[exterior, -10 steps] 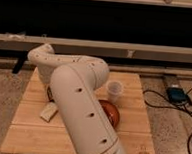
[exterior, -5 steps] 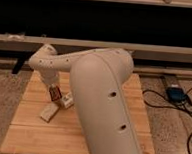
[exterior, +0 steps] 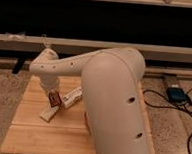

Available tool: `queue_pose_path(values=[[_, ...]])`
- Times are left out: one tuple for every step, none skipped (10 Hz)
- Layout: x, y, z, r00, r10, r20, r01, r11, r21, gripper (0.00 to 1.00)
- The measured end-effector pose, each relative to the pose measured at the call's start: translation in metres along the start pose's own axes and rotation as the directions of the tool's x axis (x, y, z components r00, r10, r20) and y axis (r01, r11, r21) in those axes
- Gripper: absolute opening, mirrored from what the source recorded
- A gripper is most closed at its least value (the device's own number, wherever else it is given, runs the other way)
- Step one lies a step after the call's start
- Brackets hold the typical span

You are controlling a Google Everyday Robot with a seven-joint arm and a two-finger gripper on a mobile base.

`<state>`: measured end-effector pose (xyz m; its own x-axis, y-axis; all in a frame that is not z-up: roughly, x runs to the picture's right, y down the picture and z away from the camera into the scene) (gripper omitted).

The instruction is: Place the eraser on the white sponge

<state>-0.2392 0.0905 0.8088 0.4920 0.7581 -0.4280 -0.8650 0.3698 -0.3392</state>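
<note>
While the pincer (exterior: 53, 96) grips the eraser (exterior: 54, 100) near the counter's (exterior: 29, 136) left edge, lower it squarely onto the white sponge (exterior: 47, 114).

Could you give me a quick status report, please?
Gripper over the board's left side, shut on the eraser. White sponge just in front of it, bare. White bottle close on its right.

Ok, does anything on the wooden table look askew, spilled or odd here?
Nothing looks spilled or damaged. The white bottle lies on its side, diagonal on the wooden table. The gripper, beside the bottle, holds the eraser tilted just above the white sponge, which also sits skewed.
</note>
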Motion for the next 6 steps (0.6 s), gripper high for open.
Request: queue_pose_path(values=[[0.003, 0.004, 0.001, 1.000, -0.015, -0.015, 0.014, 1.000, -0.010, 0.00], [0.009, 0.008, 0.005, 0.999, -0.034, -0.039, 0.034, 0.999, -0.019, 0.00], [0.014, 0.015, 0.008, 0.997, -0.057, -0.055, 0.056, 0.998, -0.022, 0.00], [0.020, 0.028, 0.012, 0.993, -0.092, -0.073, 0.090, 0.996, -0.025, 0.00], [0.024, 0.033, 0.015, 0.990, -0.107, -0.088, 0.105, 0.994, -0.031, 0.02], [0.027, 0.032, 0.021, 0.986, -0.126, -0.110, 0.124, 0.992, -0.026, 0.12]])
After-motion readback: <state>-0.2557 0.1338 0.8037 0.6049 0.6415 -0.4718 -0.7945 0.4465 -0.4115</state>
